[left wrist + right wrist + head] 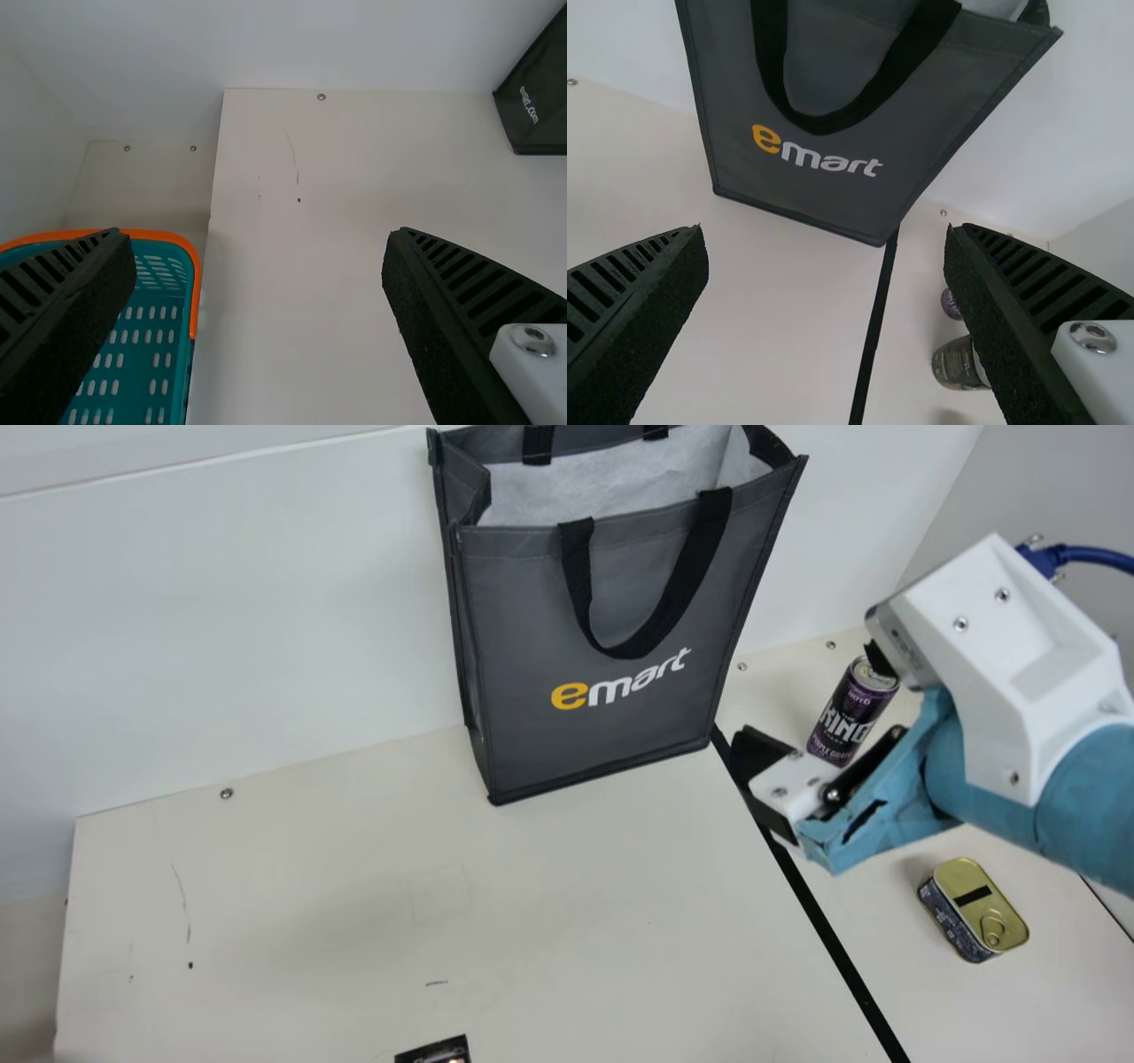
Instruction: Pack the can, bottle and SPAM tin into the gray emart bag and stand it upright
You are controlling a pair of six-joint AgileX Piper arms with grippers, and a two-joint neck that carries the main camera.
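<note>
The gray emart bag (602, 611) stands upright and open-topped by the back wall, handle hanging in front; the right wrist view shows the bag (824, 133) too. My right gripper (813, 704) hovers right of it, in front of the purple can (850, 713), which stands upright. In its wrist view my right gripper (826, 232) is open and empty; one finger partly covers a dark rounded object (955, 363). The gold-topped tin (979, 908) lies nearer the front at the right. My left gripper (257, 235) is open and empty, with the bag's corner (536, 115) beyond.
A teal basket (190, 274) with an orange rim sits beside the table in the left wrist view. A small black item (434, 1051) is cut off at the main view's bottom edge. A black seam (828, 926) divides the tabletop between the bag and the tin.
</note>
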